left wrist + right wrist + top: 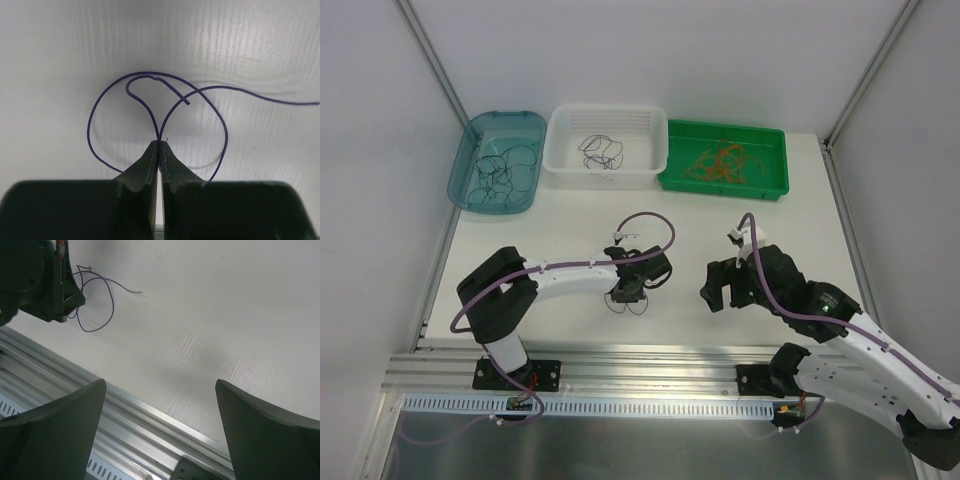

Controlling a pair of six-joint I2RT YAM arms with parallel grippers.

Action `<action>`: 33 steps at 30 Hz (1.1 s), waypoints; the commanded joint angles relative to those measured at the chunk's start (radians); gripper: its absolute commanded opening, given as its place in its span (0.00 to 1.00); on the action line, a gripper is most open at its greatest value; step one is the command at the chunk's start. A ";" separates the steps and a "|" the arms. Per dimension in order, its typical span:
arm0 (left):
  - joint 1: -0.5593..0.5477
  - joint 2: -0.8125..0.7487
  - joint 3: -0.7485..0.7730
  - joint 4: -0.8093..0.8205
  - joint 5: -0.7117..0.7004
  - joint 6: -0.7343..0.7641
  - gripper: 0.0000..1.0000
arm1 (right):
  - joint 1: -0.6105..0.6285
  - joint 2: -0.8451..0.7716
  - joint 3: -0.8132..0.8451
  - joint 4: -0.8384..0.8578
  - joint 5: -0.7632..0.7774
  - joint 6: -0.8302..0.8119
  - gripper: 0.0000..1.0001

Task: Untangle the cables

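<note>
A thin dark purple cable (88, 129) lies in curly loops on the white table, with one free end trailing off to the right. My left gripper (160, 143) is shut on it where two strands cross, fingertips down at the table. From above, the left gripper (625, 293) stands over the small loops of the cable (638, 305) near the front middle. The right wrist view shows the same cable (111, 305) at its upper left. My right gripper (720, 290) hovers open to the right of the cable, with nothing between its fingers (160, 382).
Three containers stand along the back: a teal bin (460, 170) with dark cables, a white basket (608, 110) with black cables, and a green tray (720, 188) with orange cables. An aluminium rail (640, 365) runs along the table's front edge.
</note>
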 commanded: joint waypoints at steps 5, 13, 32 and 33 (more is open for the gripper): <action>0.089 -0.157 0.258 -0.063 -0.102 0.312 0.00 | 0.004 -0.005 0.013 0.005 0.051 -0.020 0.96; 0.329 -0.062 0.665 -0.062 0.007 0.638 0.00 | 0.004 0.014 0.007 0.012 0.062 -0.019 0.96; 0.622 0.254 1.371 -0.051 0.462 0.633 0.00 | -0.003 0.083 0.049 -0.009 0.089 -0.029 0.98; 0.622 0.225 1.364 -0.051 0.504 0.629 0.00 | -0.004 0.101 0.052 -0.003 0.085 -0.032 0.98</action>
